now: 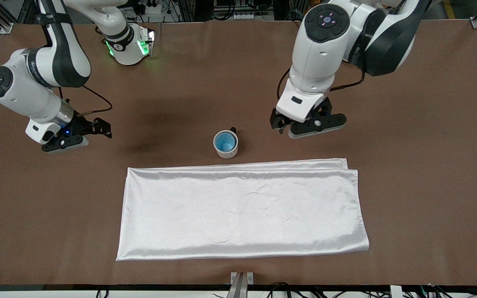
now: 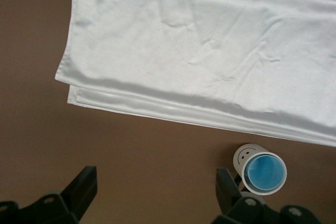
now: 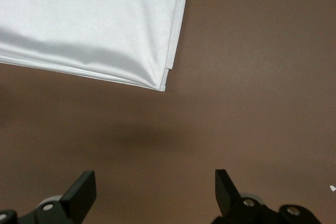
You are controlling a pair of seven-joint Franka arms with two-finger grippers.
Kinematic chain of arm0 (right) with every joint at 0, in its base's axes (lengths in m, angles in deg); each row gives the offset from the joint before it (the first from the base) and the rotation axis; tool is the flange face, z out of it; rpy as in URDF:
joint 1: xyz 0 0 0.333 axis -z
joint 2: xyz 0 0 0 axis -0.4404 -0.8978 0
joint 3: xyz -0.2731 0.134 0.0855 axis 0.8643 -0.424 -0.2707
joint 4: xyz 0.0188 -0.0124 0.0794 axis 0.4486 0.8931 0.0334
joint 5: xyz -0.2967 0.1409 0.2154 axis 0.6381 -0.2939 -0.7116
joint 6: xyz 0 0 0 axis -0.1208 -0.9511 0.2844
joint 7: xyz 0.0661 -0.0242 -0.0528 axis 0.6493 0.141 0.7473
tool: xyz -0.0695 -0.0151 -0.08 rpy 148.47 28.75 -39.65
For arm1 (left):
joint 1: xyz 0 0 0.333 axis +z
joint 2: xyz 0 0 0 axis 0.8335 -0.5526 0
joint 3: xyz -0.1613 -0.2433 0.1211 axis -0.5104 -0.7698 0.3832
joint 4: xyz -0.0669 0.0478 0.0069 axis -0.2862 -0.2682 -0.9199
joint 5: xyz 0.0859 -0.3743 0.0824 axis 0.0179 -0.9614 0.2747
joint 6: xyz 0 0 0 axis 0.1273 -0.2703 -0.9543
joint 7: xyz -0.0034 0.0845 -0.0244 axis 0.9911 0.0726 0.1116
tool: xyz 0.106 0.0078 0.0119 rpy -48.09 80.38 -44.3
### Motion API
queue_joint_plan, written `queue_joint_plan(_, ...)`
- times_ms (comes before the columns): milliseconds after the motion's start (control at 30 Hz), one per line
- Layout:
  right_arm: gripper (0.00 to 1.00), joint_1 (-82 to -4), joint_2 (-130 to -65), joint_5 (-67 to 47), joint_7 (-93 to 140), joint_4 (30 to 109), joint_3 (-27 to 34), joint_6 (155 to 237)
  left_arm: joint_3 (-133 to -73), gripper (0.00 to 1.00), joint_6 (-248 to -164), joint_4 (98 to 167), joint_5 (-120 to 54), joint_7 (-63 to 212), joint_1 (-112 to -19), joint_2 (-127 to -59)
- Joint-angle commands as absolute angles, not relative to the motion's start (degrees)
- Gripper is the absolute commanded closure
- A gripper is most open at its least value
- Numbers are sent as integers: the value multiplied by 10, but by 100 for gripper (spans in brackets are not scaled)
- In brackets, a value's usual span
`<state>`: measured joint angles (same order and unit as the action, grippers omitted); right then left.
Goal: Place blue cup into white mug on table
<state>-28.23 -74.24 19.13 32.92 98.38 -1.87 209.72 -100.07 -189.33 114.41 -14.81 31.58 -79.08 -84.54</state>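
The blue cup (image 1: 225, 142) sits inside the white mug (image 1: 226, 145), which stands upright on the brown table (image 1: 420, 182) just above the middle of the front view; only the cup's blue inside and rim show within the mug's white wall, and the mug's black handle points toward the top of the frame. In the left wrist view the same pair appears at the lower right, the blue cup (image 2: 265, 172) nested in the white mug (image 2: 247, 156), whose side bears a small smiley face. Just below the mug in the front view, near it but not touching, lies a folded white cloth (image 1: 242, 211) spread across the lower centre of the frame. The left gripper (image 1: 309, 125) hangs over bare table to the right of the mug in the front view, close to it but apart, its fingers spread wide and holding nothing. The right gripper (image 1: 82, 133) hangs over bare table in the left part of the front view, well apart from the mug, its fingers also spread wide and empty; this arm moves slowly. A corner of the cloth shows at the upper left of the right wrist view.
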Motion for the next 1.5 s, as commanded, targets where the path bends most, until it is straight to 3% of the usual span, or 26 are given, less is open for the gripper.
queue_joint_plan(0, 0, -277, -736, 204, 337, 965, -20, 2091, -1004, 0, -1875, 1160, -159, 398, -742, -811)
queue_joint_plan(633, 0, -270, -735, 271, 334, 858, -19, 1930, -1005, 0, -1819, 1160, -203, 632, -562, -755)
queue_joint_plan(1133, 0, -267, -732, 280, 332, 698, -18, 1731, -994, 0, -1784, 1166, -217, 734, -500, -734)
queue_joint_plan(1467, 0, -264, -732, 264, 330, 636, -16, 1711, -946, 0, -1772, 1168, -218, 780, -511, -731)
